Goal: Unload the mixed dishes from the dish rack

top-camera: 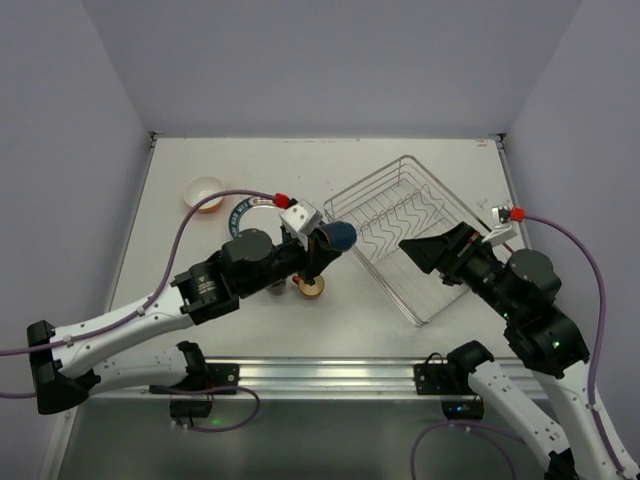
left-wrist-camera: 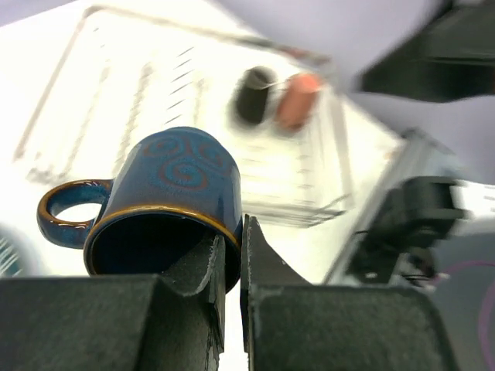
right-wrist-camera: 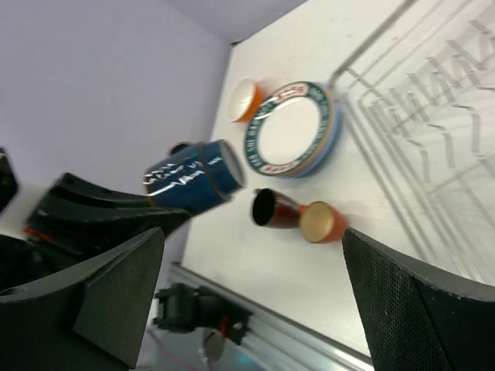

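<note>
No writing can be read. The blue mug (left-wrist-camera: 174, 193) carries only swirl patterns on its side. The dark rim of the top plate has pale marks that may be lettering, but they are too small to make out.

The left gripper (left-wrist-camera: 232, 247) is clamped on the blue mug's rim. 1 finger (left-wrist-camera: 201, 270) sits inside the mouth and the other presses the outer wall, at about 4 o'clock on the mouth as the left wrist camera sees it. The handle sticks out at 9 o'clock. The mug is off the table (top-camera: 400, 160), tipped on its side with its base toward the rack (top-camera: 410, 235).

From above, the mug hangs just beside the rack's 9 o'clock corner.

The right gripper (top-camera: 418, 255) has its fingers spread wide apart with nothing between them. It hangs above the 4 o'clock part of the rack, well apart from the mug.

At about 7 o'clock from the blue mug in the top view, 2 more mugs sit on the table, partly under the left arm. They are a dark mug (right-wrist-camera: 271, 209) and an orange mug (right-wrist-camera: 321, 222), which touch each other in the right wrist view.

At 9 o'clock from the blue mug lies a stack of plates (right-wrist-camera: 294, 131), with a white plate with a dark patterned rim on top and a blue edge showing below it.

The bowl (top-camera: 205, 192), orange outside and white inside, rests at 10 o'clock, just beside the plates.
</note>
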Action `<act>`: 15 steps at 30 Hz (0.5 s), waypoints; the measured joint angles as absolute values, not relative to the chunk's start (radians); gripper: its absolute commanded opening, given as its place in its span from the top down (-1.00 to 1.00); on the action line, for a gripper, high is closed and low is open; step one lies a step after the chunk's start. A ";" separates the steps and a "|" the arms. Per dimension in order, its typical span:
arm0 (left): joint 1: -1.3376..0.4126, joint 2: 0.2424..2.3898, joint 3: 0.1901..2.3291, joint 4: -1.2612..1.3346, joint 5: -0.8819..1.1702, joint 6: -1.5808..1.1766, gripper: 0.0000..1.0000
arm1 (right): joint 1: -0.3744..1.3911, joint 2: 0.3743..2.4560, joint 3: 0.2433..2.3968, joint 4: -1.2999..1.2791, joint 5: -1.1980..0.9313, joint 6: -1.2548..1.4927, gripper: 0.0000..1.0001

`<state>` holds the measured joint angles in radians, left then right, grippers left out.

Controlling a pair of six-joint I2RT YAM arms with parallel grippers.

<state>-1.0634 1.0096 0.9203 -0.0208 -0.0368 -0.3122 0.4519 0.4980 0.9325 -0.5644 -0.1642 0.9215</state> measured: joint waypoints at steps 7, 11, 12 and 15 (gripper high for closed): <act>-0.949 1.059 1.198 -0.600 -0.444 -0.471 1.00 | 0.451 0.525 0.939 -0.694 0.025 0.788 -0.98; -0.601 1.039 1.200 -0.723 -0.450 -0.478 1.00 | 0.451 0.545 0.939 -0.714 0.063 0.750 -0.98; -0.519 1.039 1.194 -0.746 -0.448 -0.477 1.00 | 0.451 0.550 0.939 -0.718 0.067 0.741 -0.98; -0.390 1.052 1.156 -0.785 -0.435 -0.472 1.00 | 0.451 0.568 0.942 -0.736 0.090 0.710 -0.98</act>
